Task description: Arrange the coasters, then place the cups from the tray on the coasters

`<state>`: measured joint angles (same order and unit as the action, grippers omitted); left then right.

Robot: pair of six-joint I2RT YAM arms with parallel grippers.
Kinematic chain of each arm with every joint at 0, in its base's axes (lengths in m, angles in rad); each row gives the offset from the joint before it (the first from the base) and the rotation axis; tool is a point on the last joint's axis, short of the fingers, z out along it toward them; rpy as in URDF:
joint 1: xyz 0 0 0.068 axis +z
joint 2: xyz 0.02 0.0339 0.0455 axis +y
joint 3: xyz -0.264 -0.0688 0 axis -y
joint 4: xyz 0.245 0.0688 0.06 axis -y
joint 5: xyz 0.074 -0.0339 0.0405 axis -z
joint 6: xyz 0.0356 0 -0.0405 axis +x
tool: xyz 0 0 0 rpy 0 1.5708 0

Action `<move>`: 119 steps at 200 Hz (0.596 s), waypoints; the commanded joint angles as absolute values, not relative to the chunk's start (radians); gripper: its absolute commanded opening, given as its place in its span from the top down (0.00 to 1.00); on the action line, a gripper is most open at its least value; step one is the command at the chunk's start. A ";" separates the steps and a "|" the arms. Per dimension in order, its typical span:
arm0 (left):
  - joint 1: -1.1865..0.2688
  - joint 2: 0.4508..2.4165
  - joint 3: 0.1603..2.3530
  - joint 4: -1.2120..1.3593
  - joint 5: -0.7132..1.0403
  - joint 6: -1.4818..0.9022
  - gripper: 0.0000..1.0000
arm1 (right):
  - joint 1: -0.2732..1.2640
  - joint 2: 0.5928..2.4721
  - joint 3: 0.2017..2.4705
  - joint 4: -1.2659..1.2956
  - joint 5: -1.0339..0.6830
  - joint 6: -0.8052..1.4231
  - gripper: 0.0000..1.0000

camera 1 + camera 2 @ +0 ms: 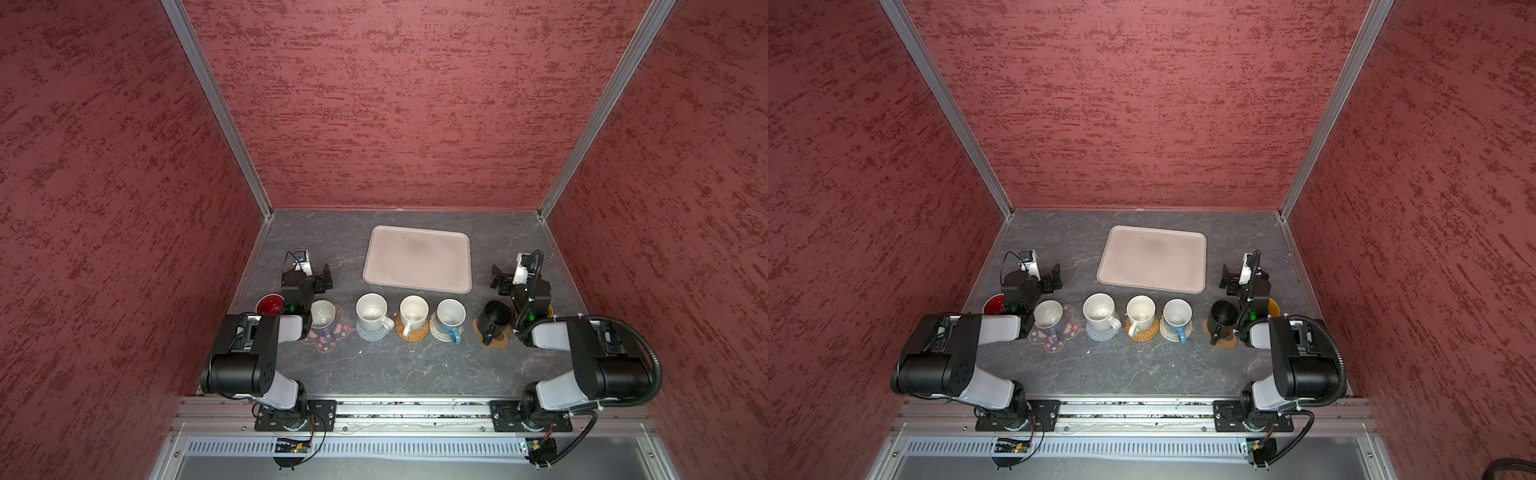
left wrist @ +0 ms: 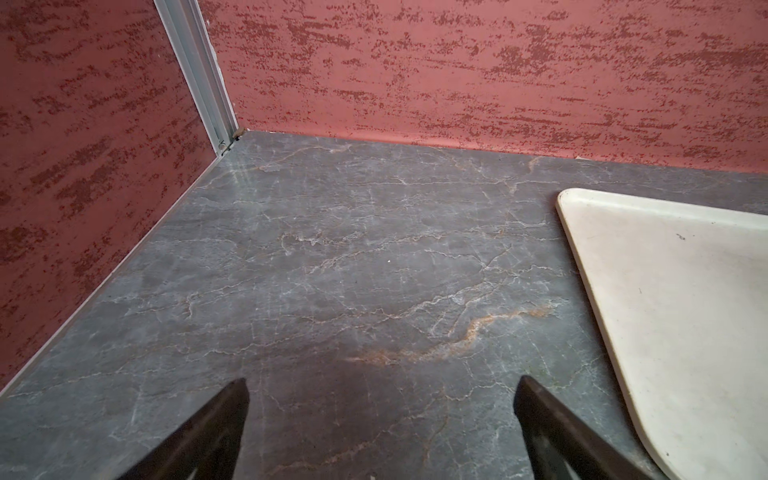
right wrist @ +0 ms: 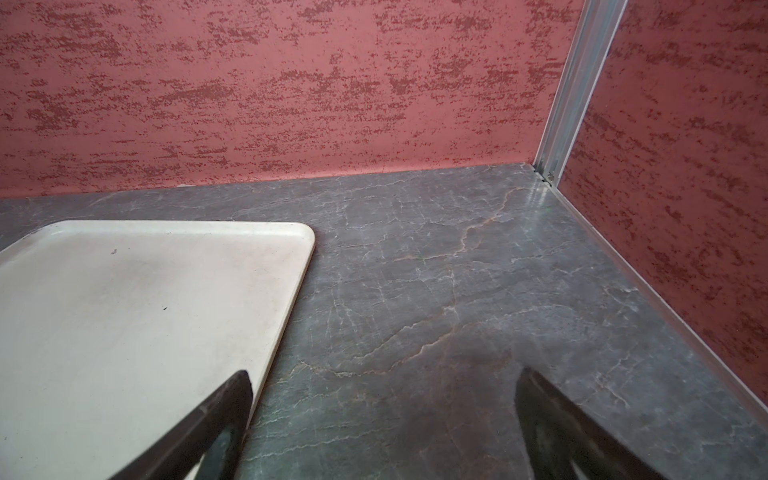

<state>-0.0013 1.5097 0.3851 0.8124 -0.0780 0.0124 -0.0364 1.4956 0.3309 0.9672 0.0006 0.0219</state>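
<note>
Cups [image 1: 413, 311] seen set on coasters [image 1: 412, 331], near side of tray [image 1: 417, 257]. L gripper [image 1: 326, 277], R gripper [image 1: 498, 279] flanking tray: fingers spread wide over bench [image 1: 374, 374].

Behind the left jaws the arm [image 1: 291, 324] half-covers the red-lined cup [image 1: 268, 306], behind the right jaws only a sliver of the yellow cup [image 1: 1273, 307] shows, and both wrist views crop the tray [image 2: 685, 311].

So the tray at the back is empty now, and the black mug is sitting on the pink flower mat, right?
Not quite. The tray is empty, but the black mug sits on the brown paw-shaped mat, as both top views show. The pink flower mat carries a pale mug instead.
</note>
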 commanded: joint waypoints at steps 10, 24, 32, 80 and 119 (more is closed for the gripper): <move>-0.027 1.526 0.339 0.964 -0.104 0.026 0.00 | -0.040 1.502 0.322 1.044 0.002 -0.005 0.01; -0.027 1.531 0.341 0.969 -0.106 0.026 0.00 | -0.040 1.503 0.318 1.054 0.000 -0.005 0.01; -0.028 1.529 0.342 0.961 -0.103 0.025 0.00 | -0.041 1.507 0.315 1.060 -0.001 -0.005 0.01; -0.032 1.530 0.336 0.976 -0.114 0.027 0.00 | -0.040 1.544 0.266 1.179 0.009 -0.004 0.01; -0.029 1.539 0.342 0.973 -0.117 0.024 0.00 | -0.041 1.546 0.267 1.179 0.009 -0.003 0.01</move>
<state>-0.0284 1.5234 0.3416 0.9451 -0.1085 0.0158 -0.0364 1.5425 0.2707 1.1118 0.0002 0.0181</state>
